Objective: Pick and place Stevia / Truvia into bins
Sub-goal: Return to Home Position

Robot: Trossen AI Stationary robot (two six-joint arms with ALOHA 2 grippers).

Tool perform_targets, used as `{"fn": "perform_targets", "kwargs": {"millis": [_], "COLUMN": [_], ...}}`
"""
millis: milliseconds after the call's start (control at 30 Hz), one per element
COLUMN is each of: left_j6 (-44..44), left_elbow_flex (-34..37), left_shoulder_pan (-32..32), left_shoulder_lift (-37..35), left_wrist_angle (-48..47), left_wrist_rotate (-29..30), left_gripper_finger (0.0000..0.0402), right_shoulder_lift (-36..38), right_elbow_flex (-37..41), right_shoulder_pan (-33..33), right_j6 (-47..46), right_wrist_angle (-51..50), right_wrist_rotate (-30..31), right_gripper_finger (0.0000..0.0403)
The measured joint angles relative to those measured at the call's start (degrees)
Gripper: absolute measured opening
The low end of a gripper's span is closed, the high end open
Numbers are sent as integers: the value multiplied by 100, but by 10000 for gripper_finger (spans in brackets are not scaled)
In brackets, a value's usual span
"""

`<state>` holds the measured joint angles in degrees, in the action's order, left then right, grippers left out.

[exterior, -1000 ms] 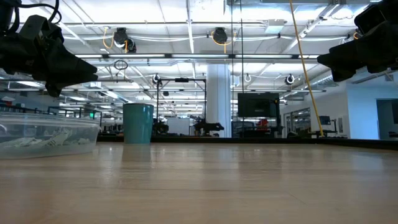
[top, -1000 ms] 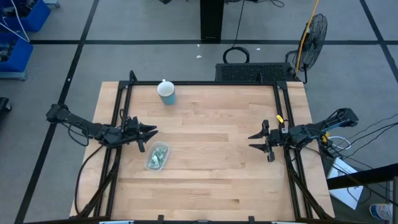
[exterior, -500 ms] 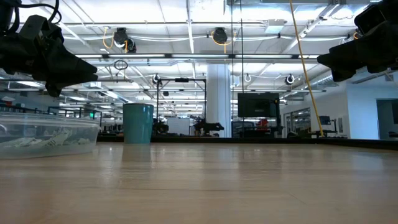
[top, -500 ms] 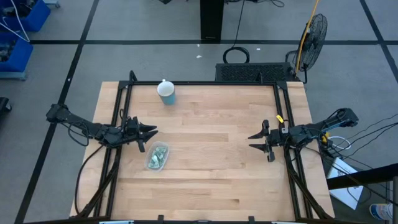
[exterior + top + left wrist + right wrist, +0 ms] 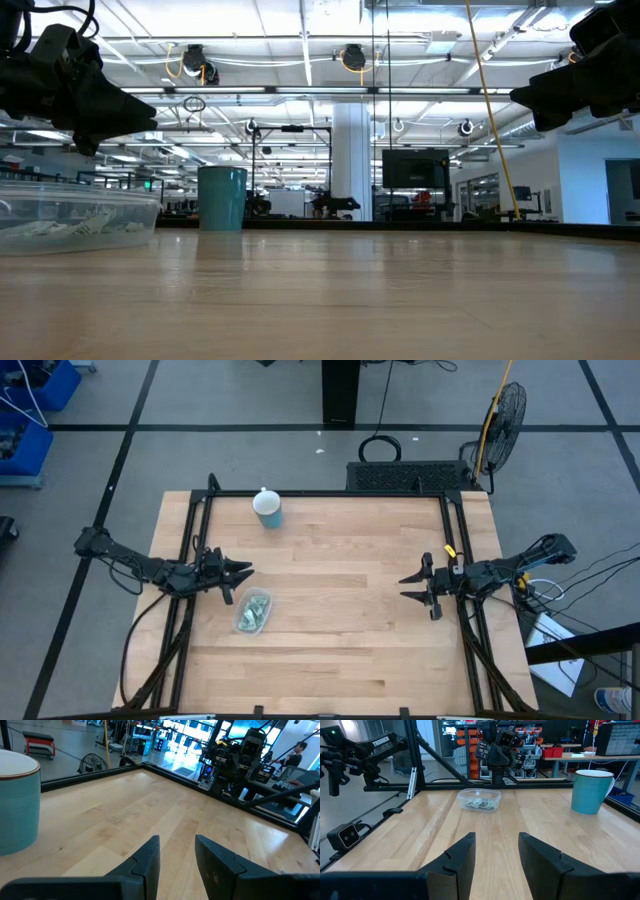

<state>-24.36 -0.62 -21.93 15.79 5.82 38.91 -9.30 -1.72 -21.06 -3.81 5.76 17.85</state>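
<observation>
A small clear oblong tub (image 5: 253,611) stands on the wooden table at the left, with several pale green and white packets lying inside it. It also shows in the low view (image 5: 75,215) and the right wrist view (image 5: 479,800). My left gripper (image 5: 247,572) hovers open and empty just beyond the tub's far end, above the table. My right gripper (image 5: 405,586) hovers open and empty at the table's right side. I see no packets lying loose on the table.
A blue-green cup with a white inside (image 5: 268,508) stands near the table's far edge, left of centre. Black frame rails (image 5: 190,540) run along the table's left, right and far edges. Bare wood (image 5: 340,600) lies between the two grippers.
</observation>
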Motion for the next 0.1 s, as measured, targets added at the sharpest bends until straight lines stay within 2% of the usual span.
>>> {"fn": "perform_targets", "kwargs": {"millis": [100], "left_j6": [7], "left_elbow_flex": [0], "left_shoulder_pan": [0], "left_shoulder_lift": [0], "left_wrist_angle": [0], "left_wrist_rotate": [-2], "left_gripper_finger": [127], "right_shoulder_lift": [0], "right_elbow_flex": [0], "right_shoulder_pan": [2], "right_j6": [0], "right_wrist_angle": [-2], "right_wrist_rotate": [0], "right_gripper_finger": [141]}}
